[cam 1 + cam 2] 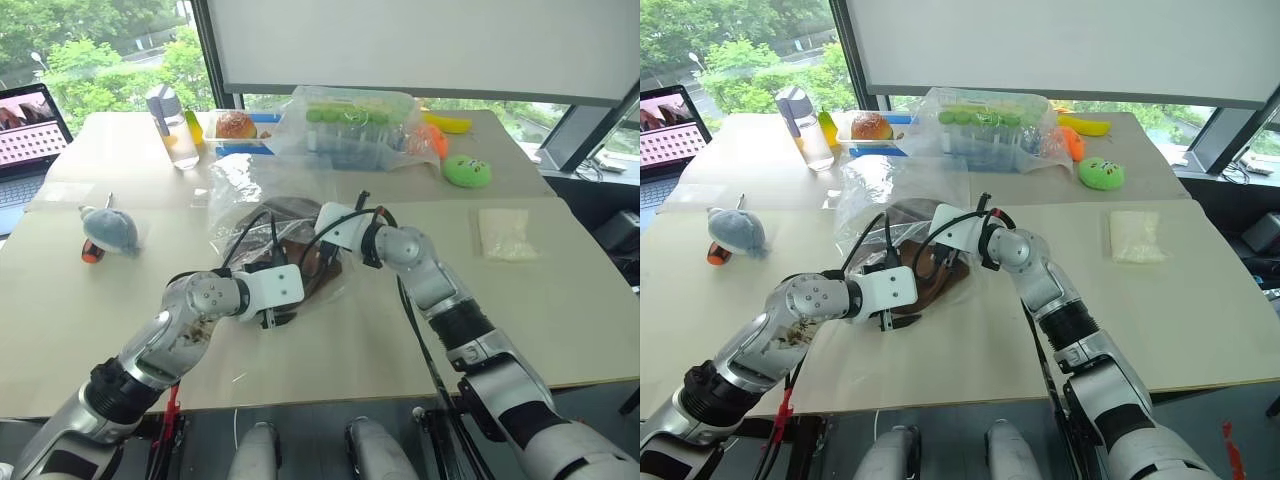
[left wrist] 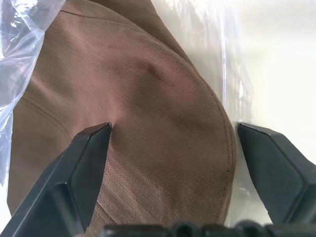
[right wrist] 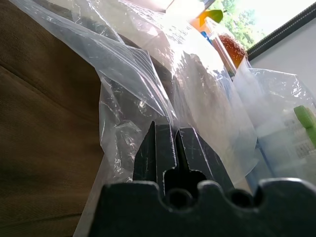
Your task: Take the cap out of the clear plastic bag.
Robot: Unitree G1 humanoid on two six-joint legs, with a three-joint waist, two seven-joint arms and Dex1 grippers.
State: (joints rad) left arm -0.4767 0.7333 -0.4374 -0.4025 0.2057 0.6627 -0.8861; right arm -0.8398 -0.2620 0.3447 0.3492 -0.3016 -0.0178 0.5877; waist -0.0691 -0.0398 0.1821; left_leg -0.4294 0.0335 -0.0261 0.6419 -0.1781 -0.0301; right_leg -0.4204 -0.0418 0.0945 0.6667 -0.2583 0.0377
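While my right gripper (image 3: 170,148) pinches the bag (image 3: 128,74), left gripper (image 2: 173,143) gapes over the cap (image 2: 148,108); soft, floppy — grab brim.

Brown cap (image 1: 932,268) lies inside clear plastic bag (image 1: 885,190) on table (image 1: 970,350); left gripper (image 1: 892,318) and right gripper (image 1: 940,235) at it.

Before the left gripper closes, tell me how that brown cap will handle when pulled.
The cap looks soft: its fabric dents and creases, so it will probably sag and fold, not lift stiffly. It seems light. Its weave should grip well, but the clear plastic bag, pinched shut in the right gripper, may cling and drag along as the open left gripper pulls.
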